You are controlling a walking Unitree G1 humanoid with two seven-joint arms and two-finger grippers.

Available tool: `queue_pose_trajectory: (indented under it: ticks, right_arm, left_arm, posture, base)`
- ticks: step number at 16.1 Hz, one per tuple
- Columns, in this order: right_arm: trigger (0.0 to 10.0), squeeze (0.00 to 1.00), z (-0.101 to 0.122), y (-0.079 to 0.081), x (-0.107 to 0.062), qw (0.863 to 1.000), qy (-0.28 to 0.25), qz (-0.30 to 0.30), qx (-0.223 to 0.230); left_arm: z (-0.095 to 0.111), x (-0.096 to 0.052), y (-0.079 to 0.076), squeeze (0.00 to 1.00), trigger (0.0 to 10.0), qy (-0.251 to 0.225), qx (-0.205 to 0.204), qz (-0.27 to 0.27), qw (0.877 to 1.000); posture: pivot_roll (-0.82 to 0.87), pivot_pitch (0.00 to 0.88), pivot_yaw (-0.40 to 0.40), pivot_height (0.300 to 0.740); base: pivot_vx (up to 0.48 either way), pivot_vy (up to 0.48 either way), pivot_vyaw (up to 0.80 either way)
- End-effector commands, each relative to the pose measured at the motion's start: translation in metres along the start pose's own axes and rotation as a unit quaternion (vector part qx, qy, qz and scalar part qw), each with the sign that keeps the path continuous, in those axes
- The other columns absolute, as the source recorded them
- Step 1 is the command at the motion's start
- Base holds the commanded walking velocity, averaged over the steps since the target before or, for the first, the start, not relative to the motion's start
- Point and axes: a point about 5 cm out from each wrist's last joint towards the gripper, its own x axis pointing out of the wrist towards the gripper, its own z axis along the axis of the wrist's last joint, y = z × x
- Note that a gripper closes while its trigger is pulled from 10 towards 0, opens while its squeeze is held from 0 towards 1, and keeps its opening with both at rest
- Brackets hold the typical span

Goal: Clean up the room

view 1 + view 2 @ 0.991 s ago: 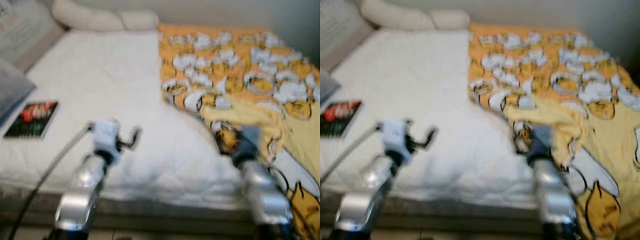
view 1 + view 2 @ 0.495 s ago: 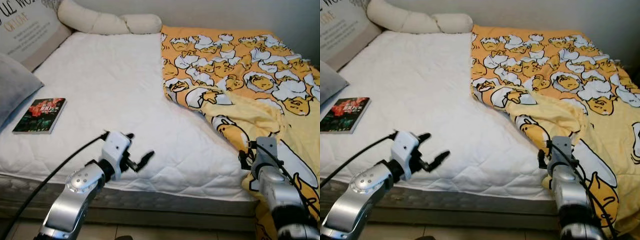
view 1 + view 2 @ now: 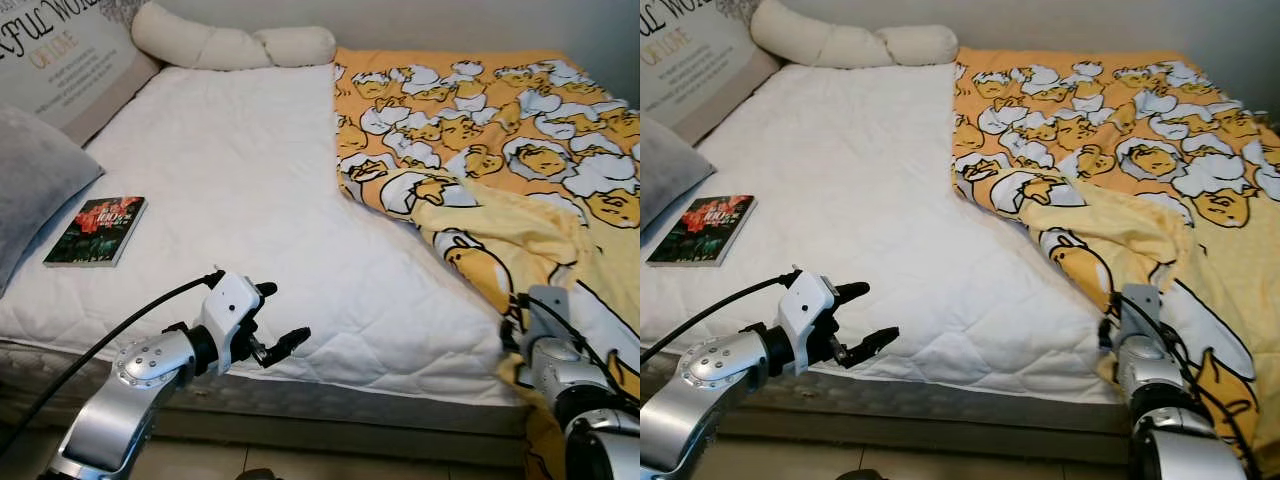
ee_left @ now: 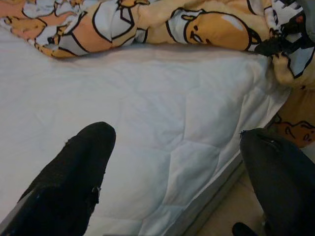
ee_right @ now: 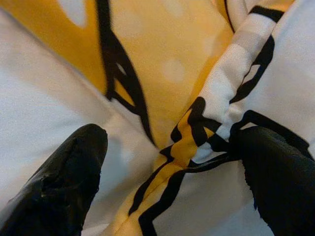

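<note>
A yellow-orange blanket [image 3: 500, 150] printed with cartoon egg figures covers the right half of the bed, its corner folded back and its edge hanging over the front. My right gripper [image 5: 172, 167] is pressed into that hanging edge [image 3: 520, 320], open, with a fold of the blanket lying between its fingers [image 5: 64, 182]. My left gripper [image 3: 285, 312] hovers open and empty over the front edge of the white mattress [image 3: 230, 170]. A book with a dark red cover [image 3: 97, 230] lies flat on the mattress at the left.
A grey pillow [image 3: 30, 180] rests at the bed's left edge beside the book. A lettered cushion [image 3: 60, 60] and a white bolster [image 3: 230, 45] sit at the head. The bed frame's front edge [image 3: 330, 405] runs below both arms, with floor beneath.
The view was blurred a second ago and has now settled, shifted a little. My right arm has sunk lower onto the blanket's front edge. The left gripper stays open but has moved and turned.
</note>
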Motion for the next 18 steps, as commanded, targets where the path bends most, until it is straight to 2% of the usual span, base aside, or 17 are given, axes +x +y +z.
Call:
queue_pose_trajectory:
  ticks: [1,3,4,5,13,16,18]
  right_arm:
    - [10.0,0.00,0.006,-0.004,0.000,1.000,-0.011,-0.023,-0.008]
    - [10.0,0.00,0.006,-0.003,0.000,0.999,-0.014,-0.034,-0.014]
    - [7.2,0.00,0.003,-0.002,0.000,0.999,-0.010,-0.035,-0.011]
    - [0.0,0.00,-0.002,-0.003,0.000,0.999,0.001,-0.036,0.000]
    - [0.0,0.00,-0.010,-0.010,0.001,0.999,0.014,-0.034,-0.005]
    - [0.0,0.00,-0.024,-0.005,-0.001,0.999,0.023,-0.031,0.002]
    - [0.0,0.00,-0.024,-0.006,-0.001,0.999,0.021,-0.034,0.002]
  left_arm:
    - [0.005,-0.001,0.001,0.18,10.0,-0.002,0.007,-0.005,1.000]
    - [0.006,0.000,0.001,0.18,10.0,-0.002,0.006,-0.009,1.000]
    - [0.006,0.001,0.001,0.18,10.0,-0.003,0.005,-0.010,1.000]
    - [0.007,0.004,0.001,0.18,10.0,-0.005,0.004,-0.013,1.000]
    - [0.008,0.015,0.002,0.18,10.0,-0.005,0.008,-0.028,1.000]
    - [0.008,0.016,-0.003,0.18,10.0,-0.008,0.007,-0.037,0.999]
    - [0.009,0.018,-0.003,0.18,10.0,-0.009,0.006,-0.040,0.999]
  posture:
    - [0.14,0.000,0.052,0.740]
    - [0.13,0.000,0.051,0.740]
    - [0.13,0.000,0.051,0.740]
    - [0.13,0.000,0.051,0.740]
    - [0.10,0.000,0.026,0.740]
    - [0.08,0.000,0.027,0.740]
    - [0.07,0.000,0.030,0.740]
  base:
    - [0.000,0.000,0.00]
    - [0.000,0.000,0.00]
    - [0.000,0.000,0.00]
    - [0.000,0.000,0.00]
    - [0.000,0.000,0.00]
    - [0.000,0.000,0.00]
    - [0.000,0.000,0.00]
